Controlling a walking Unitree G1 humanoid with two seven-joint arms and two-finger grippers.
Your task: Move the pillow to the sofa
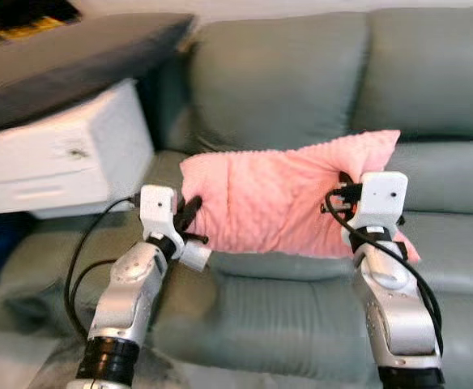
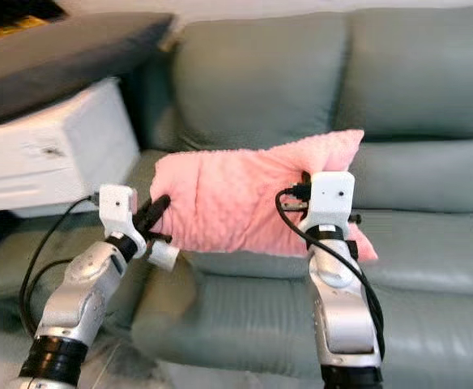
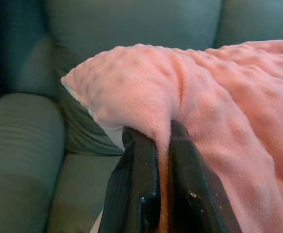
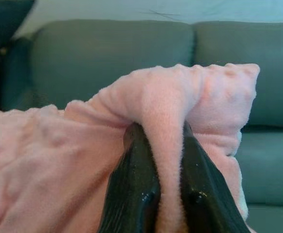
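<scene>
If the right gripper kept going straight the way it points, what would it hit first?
The right gripper is already shut on a fold of the pink pillow, so that comes first. Beyond the pillow, its line seems to lead to the sofa backrest, though depth is unclear.

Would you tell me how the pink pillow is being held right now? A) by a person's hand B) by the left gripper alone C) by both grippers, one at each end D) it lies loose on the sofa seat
C: the left gripper and the right gripper each pinch a fold of the pillow, which hangs above the sofa seat.
</scene>
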